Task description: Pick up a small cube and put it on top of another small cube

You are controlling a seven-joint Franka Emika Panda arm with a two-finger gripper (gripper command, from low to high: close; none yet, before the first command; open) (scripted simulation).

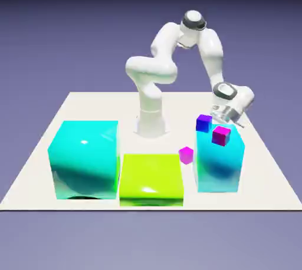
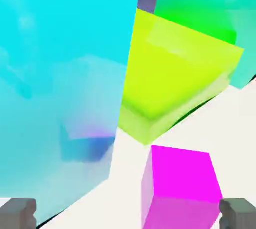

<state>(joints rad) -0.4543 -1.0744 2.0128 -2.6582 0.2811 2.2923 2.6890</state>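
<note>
The small purple-magenta cube (image 1: 186, 154) lies on the white table between the lime block and the tall cyan block. In the hand view the same cube (image 2: 180, 183) looms large near the bottom, right of the middle, resting on the table. My gripper (image 1: 226, 115) hangs above and behind the tall cyan block, well above the cube. Its grey fingertips (image 2: 18, 213) stand wide apart at the bottom corners of the hand view, so the gripper (image 2: 128, 215) is open and holds nothing. A blue-violet small cube (image 1: 204, 122) and a pink-magenta small cube (image 1: 221, 135) sit on top of the tall cyan block.
The tall cyan block (image 1: 219, 168) stands at the exterior view's right, in front of my hand. A lime block (image 1: 151, 179) sits front centre and a big cyan block (image 1: 84, 158) at the left. In the hand view the cyan block's wall (image 2: 60, 73) fills the left, with the lime block (image 2: 175, 73) beyond it.
</note>
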